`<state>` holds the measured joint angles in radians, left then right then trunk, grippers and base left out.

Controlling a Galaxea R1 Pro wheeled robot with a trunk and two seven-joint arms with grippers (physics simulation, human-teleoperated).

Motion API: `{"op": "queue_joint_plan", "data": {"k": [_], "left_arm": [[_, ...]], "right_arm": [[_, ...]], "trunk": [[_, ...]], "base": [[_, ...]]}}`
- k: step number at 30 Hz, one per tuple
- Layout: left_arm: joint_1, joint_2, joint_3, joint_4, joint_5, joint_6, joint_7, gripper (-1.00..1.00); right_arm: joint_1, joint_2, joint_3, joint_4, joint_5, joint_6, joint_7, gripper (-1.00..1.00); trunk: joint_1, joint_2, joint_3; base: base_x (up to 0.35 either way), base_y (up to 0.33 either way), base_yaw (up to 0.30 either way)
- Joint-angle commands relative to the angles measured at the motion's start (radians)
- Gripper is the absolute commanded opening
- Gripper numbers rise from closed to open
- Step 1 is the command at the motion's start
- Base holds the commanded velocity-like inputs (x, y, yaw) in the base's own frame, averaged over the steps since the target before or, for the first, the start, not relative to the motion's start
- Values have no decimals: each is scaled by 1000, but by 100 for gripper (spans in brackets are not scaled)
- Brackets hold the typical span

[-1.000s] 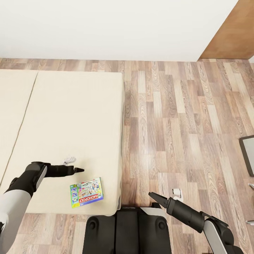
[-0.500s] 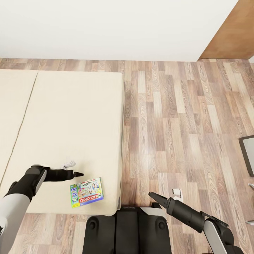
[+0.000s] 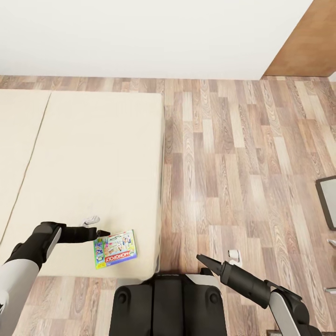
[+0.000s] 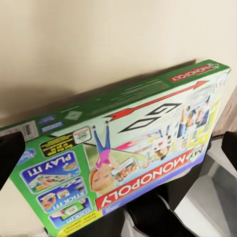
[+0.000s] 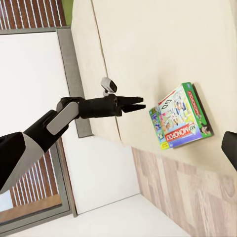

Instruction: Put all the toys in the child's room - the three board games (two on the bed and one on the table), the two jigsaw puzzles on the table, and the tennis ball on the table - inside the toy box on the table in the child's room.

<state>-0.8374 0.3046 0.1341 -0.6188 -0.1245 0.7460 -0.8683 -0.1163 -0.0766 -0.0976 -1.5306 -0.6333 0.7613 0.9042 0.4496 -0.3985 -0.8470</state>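
Left arm reaches right, its gripper [image 3: 103, 232] slightly parted. Right arm points far-left from near right, gripper [image 3: 202, 259] wide open.

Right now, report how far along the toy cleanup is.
Nothing visibly done: the Monopoly box lies on the bed near its corner. In hand: the left gripper, jaws apart, reaches its edge without gripping. The right gripper holds nothing. Left: grasping and carrying it off.

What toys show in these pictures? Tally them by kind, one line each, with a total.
Board games: 1, the Monopoly box on the bed, just ahead of the left gripper
Jigsaw puzzles: 0
Tennis balls: 0
Total: 1
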Motion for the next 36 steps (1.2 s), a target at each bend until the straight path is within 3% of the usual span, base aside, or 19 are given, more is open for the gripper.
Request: {"op": "queue_joint_plan", "data": {"k": [1, 36], "left_arm": [[0, -1, 5, -1, -11, 6, -9, 100], [0, 26, 3, -1, -13, 8, -1, 100]], "right_arm": [[0, 0, -1, 0, -3, 6, 1, 100], [-2, 1, 0, 20, -3, 6, -37, 100]], "trunk": [[0, -2, -1], [0, -2, -1]], "base": [[-68, 0, 0], [-34, 12, 0]]}}
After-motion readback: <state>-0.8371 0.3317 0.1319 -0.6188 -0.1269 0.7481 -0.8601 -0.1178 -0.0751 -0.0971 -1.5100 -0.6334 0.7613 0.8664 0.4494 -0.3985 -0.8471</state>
